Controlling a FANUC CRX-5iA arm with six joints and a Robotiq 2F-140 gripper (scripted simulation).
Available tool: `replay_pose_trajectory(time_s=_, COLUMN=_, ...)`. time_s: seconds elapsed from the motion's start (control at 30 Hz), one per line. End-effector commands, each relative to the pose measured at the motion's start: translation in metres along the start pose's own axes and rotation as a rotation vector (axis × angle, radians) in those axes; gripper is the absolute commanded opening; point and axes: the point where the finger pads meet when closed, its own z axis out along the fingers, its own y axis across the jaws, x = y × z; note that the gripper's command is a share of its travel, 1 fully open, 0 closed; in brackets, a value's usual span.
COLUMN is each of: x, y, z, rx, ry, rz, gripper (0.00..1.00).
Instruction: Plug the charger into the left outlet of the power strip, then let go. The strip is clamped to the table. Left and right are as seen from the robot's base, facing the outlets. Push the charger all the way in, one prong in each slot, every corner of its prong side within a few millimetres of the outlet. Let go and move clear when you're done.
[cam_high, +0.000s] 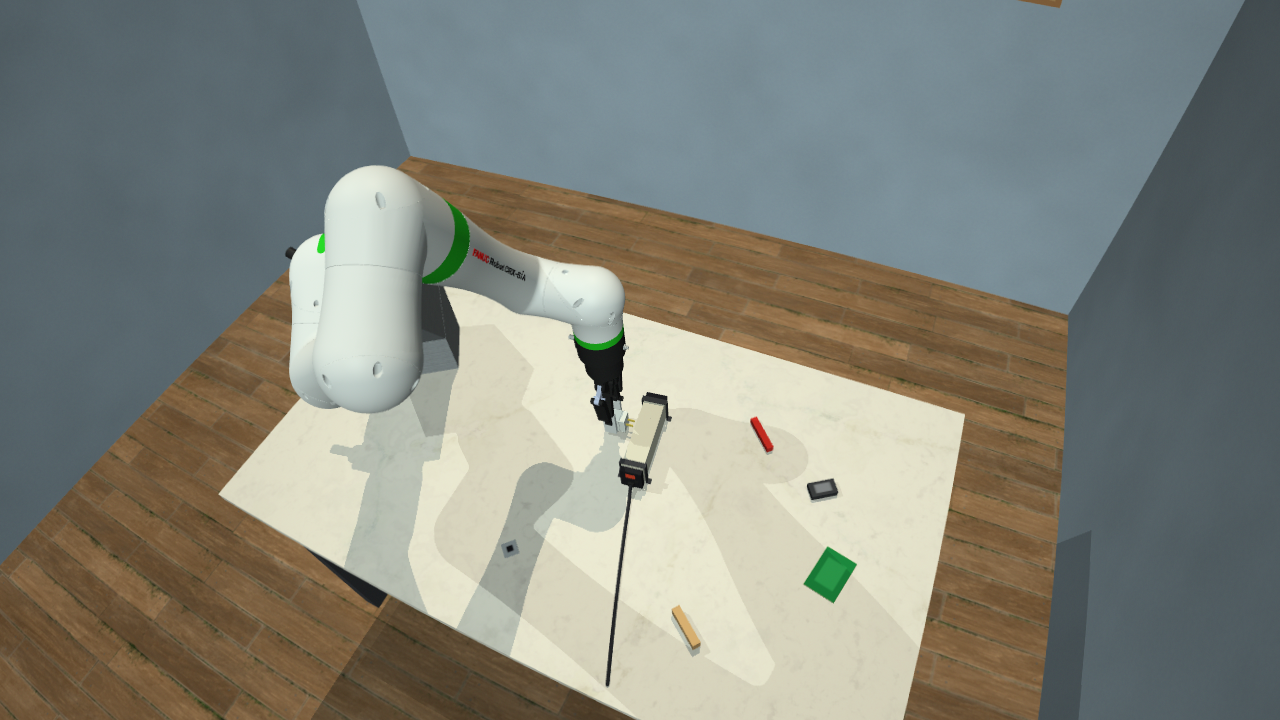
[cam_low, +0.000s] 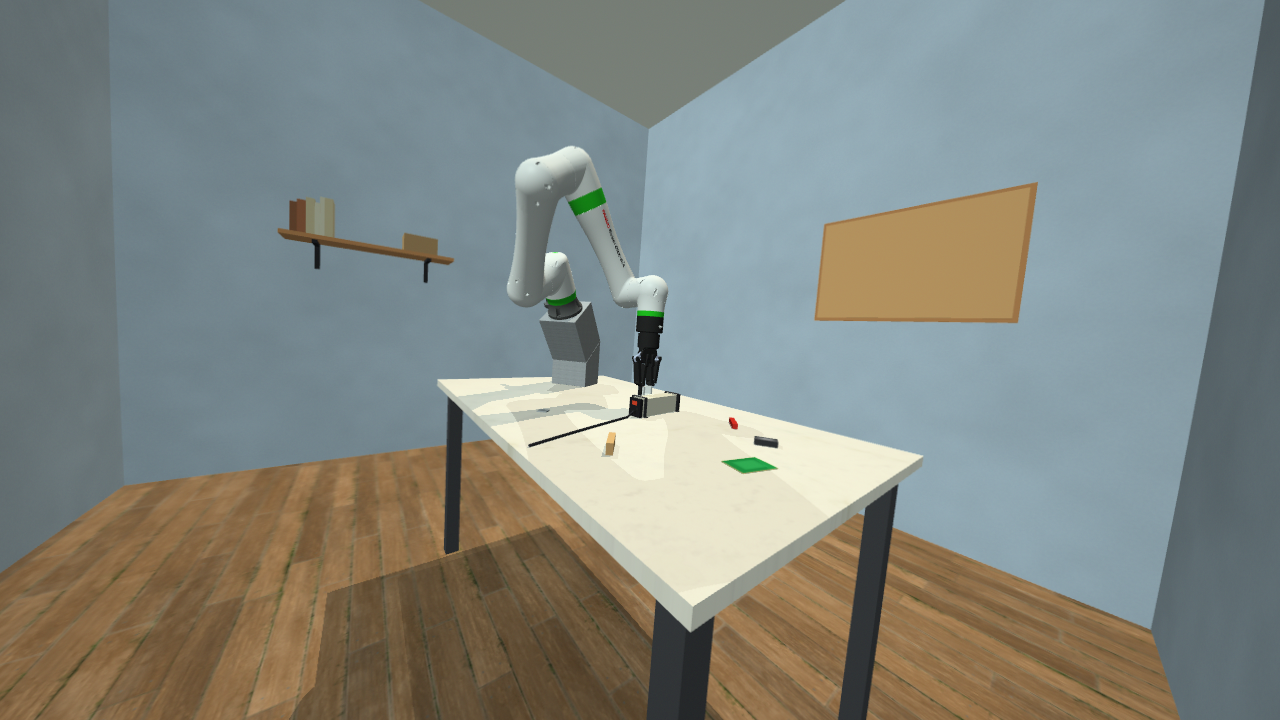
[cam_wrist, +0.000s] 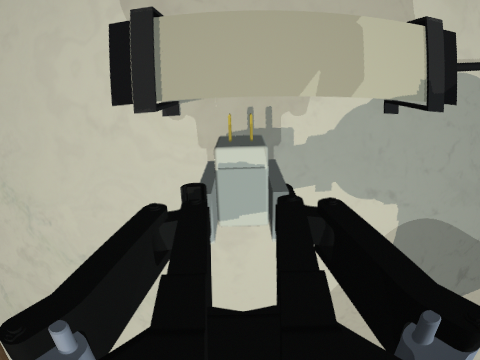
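Note:
The cream power strip (cam_high: 650, 431) (cam_low: 659, 404) (cam_wrist: 280, 56) lies on the table (cam_high: 859, 394), held by black clamps (cam_wrist: 134, 60) at both ends. In the wrist view I see its top; the outlet face is hidden. My gripper (cam_high: 610, 413) (cam_low: 646, 380) (cam_wrist: 242, 179) is shut on the white charger (cam_high: 617, 427) (cam_wrist: 242, 183). The charger's two gold prongs (cam_wrist: 240, 128) point at the strip, left of its middle, with a short gap between the prong tips and the strip. The charger hangs just above the table top.
The strip's black cord (cam_high: 621, 582) (cam_low: 572, 432) runs to the table's front edge. A red block (cam_high: 761, 434), a small black device (cam_high: 822, 488), a green pad (cam_high: 829, 574) and a wooden block (cam_high: 686, 626) lie beyond the strip. A small grey square (cam_high: 509, 548) lies nearer the base.

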Motion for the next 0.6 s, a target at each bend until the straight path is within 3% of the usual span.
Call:
replay_pose_trajectory(time_s=0.0, x=0.0025, y=-0.0003, z=-0.0005, rx=0.000, ry=0.001, rz=0.000, gripper=0.10)
replay_pose_trajectory(time_s=0.57, x=0.0077, y=-0.0003, z=-0.0006, rx=0.000, ry=0.001, rz=0.000, gripper=0.10)
